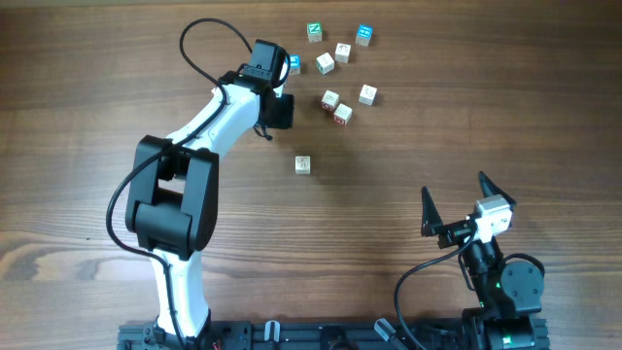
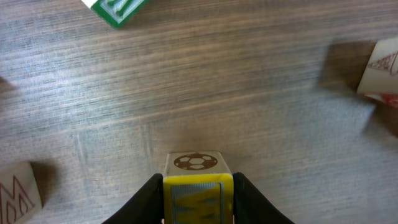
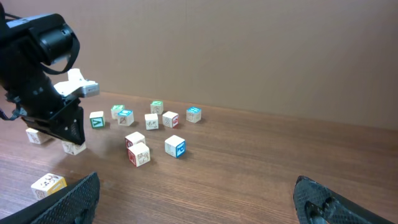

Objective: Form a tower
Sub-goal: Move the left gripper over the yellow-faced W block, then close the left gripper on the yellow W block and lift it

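Wood-grain table, a blue-marked cube near its far edge, brown wall behind.

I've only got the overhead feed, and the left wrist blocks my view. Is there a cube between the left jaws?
Observer: Yes. The left wrist view shows a yellow-faced cube between the left jaws, both touching its sides.
Operator: Lifted yet?
Observer: From the right wrist view, it looks to sit on the table.
Operator: And the lone cube mid-table?
Observer: The right wrist view shows one side face is yellow too.
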